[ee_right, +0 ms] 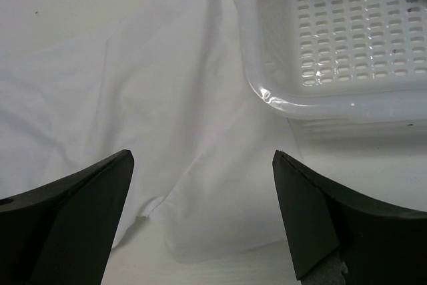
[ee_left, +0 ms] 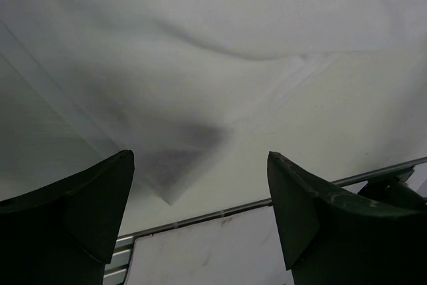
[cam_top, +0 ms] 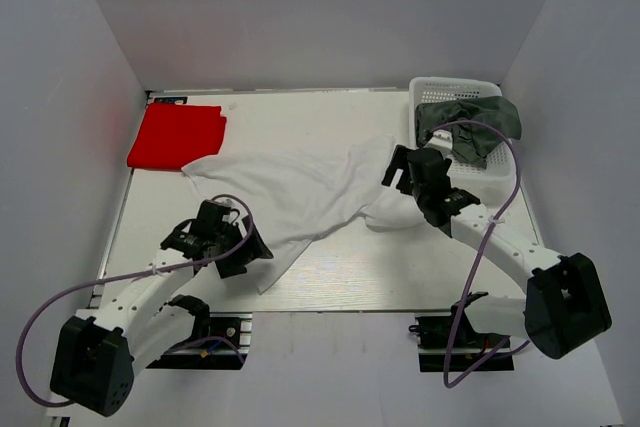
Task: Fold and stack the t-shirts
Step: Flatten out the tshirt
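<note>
Left fingers (ee_left: pixel 73 211) and right fingers (ee_right: pixel 67 218) wide apart, empty, angled down low over white t-shirt (cam_top: pixel 300 192).

White-and-black jointed left arm (cam_top: pixel 150 292) and matching right arm (cam_top: pixel 500 242): white tubular links joined by black joint housings, each ending in a blocky black base joint (cam_top: pixel 92 364) (the right one (cam_top: pixel 567 305) looks larger in this view). A thin purple cable (cam_top: pixel 517 175) loops loosely beside each arm. Left gripper (ee_left: pixel 200 165) and right gripper (ee_right: pixel 203 165): paired dark, matte, wedge-shaped fingers (ee_left: pixel 73 218) with bevelled edges.
</note>
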Controlling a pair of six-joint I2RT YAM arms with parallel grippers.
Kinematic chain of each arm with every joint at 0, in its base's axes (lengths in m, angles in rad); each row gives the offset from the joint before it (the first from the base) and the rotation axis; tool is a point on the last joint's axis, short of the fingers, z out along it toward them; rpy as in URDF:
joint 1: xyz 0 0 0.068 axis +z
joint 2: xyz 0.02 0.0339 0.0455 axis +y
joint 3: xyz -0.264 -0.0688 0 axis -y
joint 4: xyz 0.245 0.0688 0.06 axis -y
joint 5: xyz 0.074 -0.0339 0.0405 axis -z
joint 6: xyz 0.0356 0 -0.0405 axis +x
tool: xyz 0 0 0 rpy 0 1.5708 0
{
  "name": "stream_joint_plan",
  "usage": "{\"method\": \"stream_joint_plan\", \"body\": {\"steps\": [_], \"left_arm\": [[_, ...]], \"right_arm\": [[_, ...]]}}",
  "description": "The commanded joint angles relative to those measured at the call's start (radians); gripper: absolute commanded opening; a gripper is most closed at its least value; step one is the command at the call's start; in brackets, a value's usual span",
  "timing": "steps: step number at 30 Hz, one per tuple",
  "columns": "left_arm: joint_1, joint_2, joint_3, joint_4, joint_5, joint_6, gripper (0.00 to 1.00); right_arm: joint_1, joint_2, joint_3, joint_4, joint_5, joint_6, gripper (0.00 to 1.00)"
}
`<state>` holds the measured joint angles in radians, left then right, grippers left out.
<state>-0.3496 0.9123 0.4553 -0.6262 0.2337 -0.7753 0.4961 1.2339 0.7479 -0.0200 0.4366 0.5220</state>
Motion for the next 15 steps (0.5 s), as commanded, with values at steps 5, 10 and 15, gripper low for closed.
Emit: {"method": "stream_joint_plan", "body": {"steps": [5, 10, 15], "left_arm": [[-0.138, 0.076, 0.022, -0.131, 0.006, -0.039, 0.78], [-0.195, 0.097, 0.031, -0.168, -0.040, -0.081, 0.72], [-0.235, 0.210, 0.089, -0.129, -0.119, -0.081, 0.58]], "right_arm": [[-0.027, -0.025, 0.004, -0.075, 0.096, 0.056, 0.90], [-0.048, -0.047, -0.028, -0.089, 0.102, 0.065, 0.90], [-0.062, -0.062, -0.044, -0.121, 0.074, 0.072, 0.90]]}}
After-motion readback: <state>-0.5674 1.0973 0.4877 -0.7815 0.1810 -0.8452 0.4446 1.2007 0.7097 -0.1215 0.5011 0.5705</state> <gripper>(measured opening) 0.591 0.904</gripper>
